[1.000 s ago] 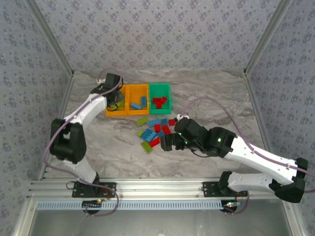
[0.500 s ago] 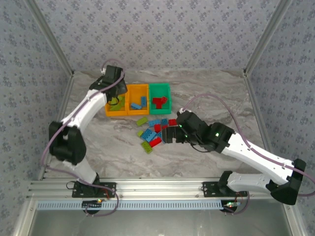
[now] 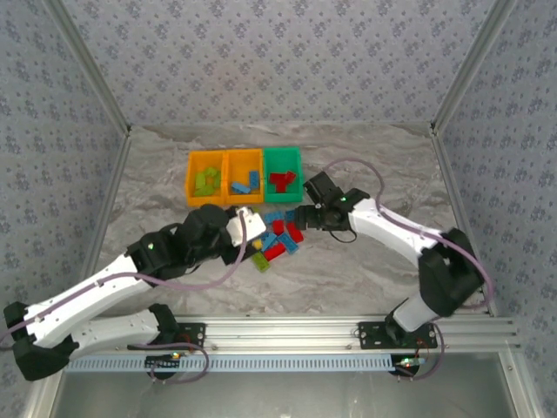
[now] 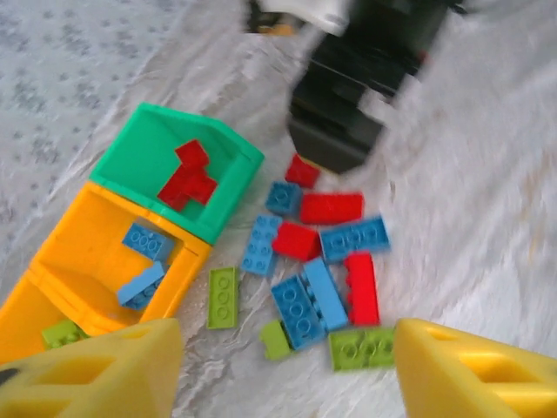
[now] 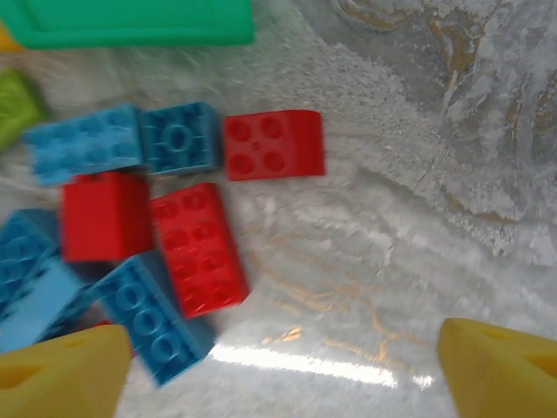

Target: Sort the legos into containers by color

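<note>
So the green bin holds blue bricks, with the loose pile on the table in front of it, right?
No: the green bin holds red bricks, not blue, as the left wrist view shows. The loose pile does lie on the table in front of it.

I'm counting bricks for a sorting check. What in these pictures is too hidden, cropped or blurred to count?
- Top view: left gripper covers the loose pile's left edge; bricks beneath hidden.
- Left wrist view: leftmost orange bin cut by the frame edge and a yellow finger; lime count unclear.
- Right wrist view: green bin cropped at the top edge; contents unseen.
</note>
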